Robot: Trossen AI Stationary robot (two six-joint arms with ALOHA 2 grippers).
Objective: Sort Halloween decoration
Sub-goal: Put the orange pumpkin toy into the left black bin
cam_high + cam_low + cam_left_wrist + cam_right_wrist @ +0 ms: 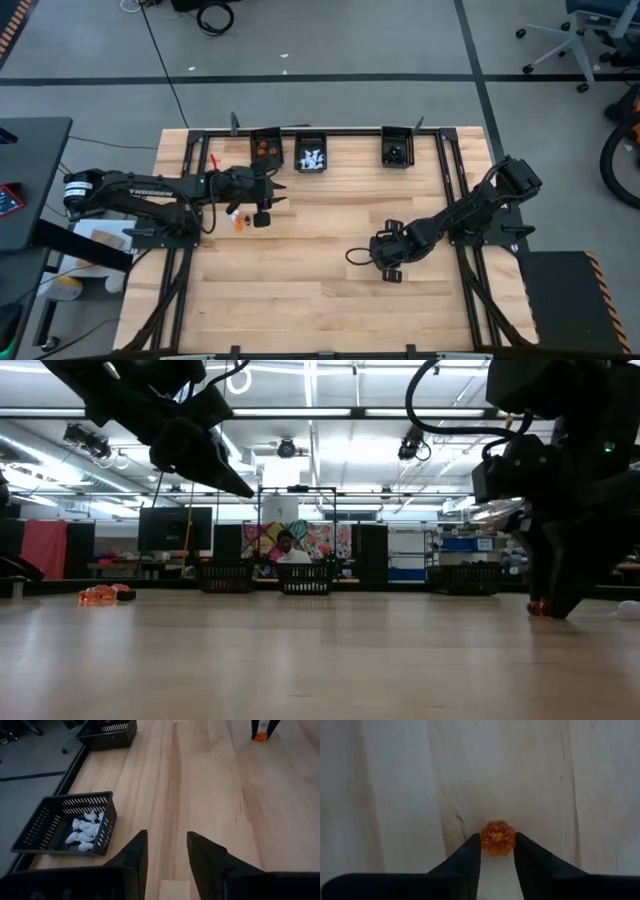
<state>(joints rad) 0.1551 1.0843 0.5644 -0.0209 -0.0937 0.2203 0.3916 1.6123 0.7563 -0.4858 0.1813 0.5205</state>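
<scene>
Right hand (497,851) pinches orange pumpkin trinket (497,837).

three black bins (313,150) along table (320,300) far edge

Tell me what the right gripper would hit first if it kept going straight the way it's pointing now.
The right gripper points down at the wooden table, its fingers either side of a small orange pumpkin trinket. Going on, it would meet that trinket and the tabletop almost at once, though the remaining gap is hard to judge.

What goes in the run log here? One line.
right hand: closed on orange pumpkin trinket, on table | left hand: open, empty, near white-trinket bin
</scene>
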